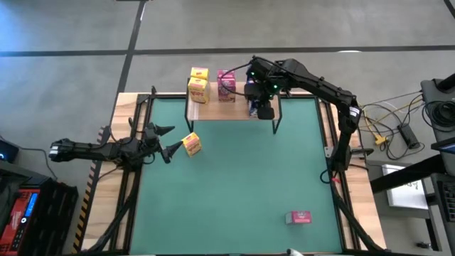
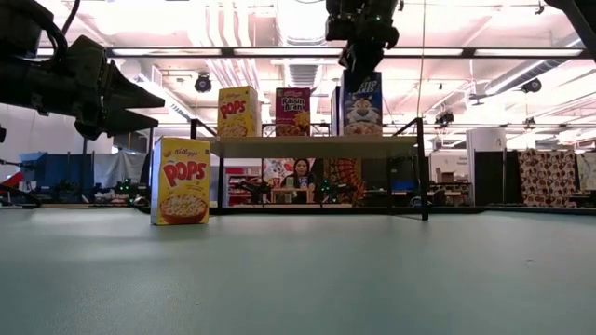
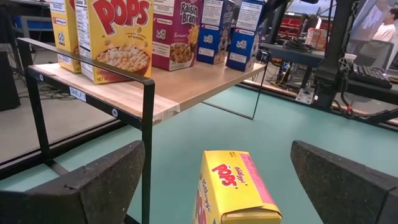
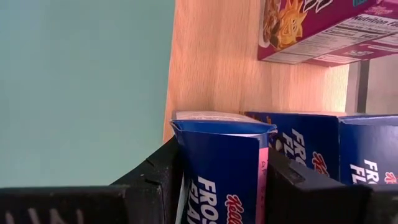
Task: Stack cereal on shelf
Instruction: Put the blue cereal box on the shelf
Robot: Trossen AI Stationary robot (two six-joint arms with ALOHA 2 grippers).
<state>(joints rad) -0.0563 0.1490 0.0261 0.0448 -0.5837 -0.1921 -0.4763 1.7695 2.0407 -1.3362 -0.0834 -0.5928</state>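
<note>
The right claw [image 1: 261,108] was clamped on a blue cardboard cereal box [image 4: 221,168] over the light wooden shelf [image 1: 238,110]. The left claw [image 1: 165,140], fingers apart, faced a yellow cardboard cereal box [image 1: 192,144] standing on the green surface [image 1: 234,185]. Light and crushable, it probably wanted gentle pinching across its narrow sides.

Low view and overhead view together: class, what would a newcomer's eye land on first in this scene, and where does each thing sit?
Probably the bright yellow cardboard Pops cereal box, upright on the green mat beside the light wooden shelf on thin black legs, with the open left tool at it. Next, the right tool, shut on a blue cardboard cereal box at the shelf's right end. A pink cardboard box lies alone near the mat's front right.
</note>
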